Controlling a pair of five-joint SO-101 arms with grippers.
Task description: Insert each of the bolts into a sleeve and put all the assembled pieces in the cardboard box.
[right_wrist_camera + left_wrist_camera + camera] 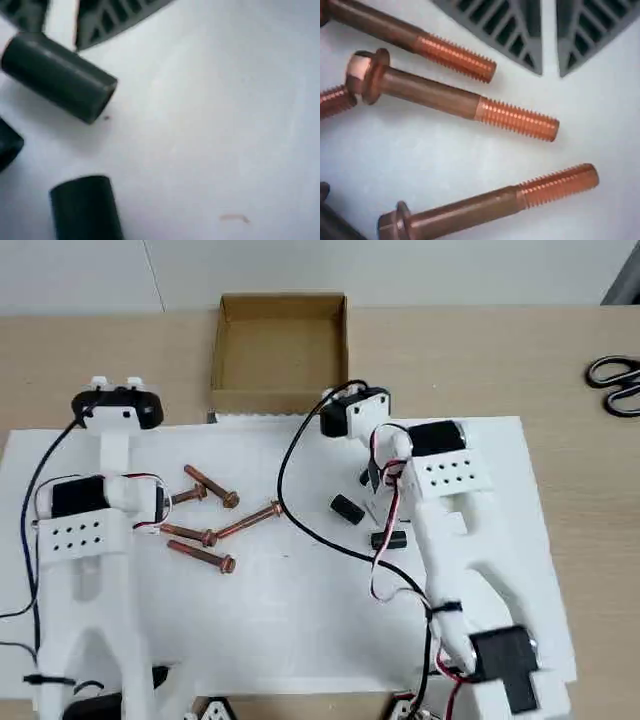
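High view. Operator: Parts location?
Technician: The bolts (205,515) lie short of the cardboard box (283,352), leftward; the sleeves (347,508) short of it, rightward.
Operator: Handling?
Technician: Bolts likely stiff, heavy, slick; grip mid-shank. Sleeves likely light, roll-prone. Left jaws and right jaws slightly parted, empty. The white sheet (300,620) leaves open room around both groups.

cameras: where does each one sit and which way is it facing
High view: fixed above the table, looking down at bolts, sleeves, box; left arm and right arm show.
Left wrist view: on the left wrist, facing down at bolts; left claw shows.
Right wrist view: on the right wrist, facing down at sleeves; right claw shows.
Shared: high view also has those bolts and sleeves.
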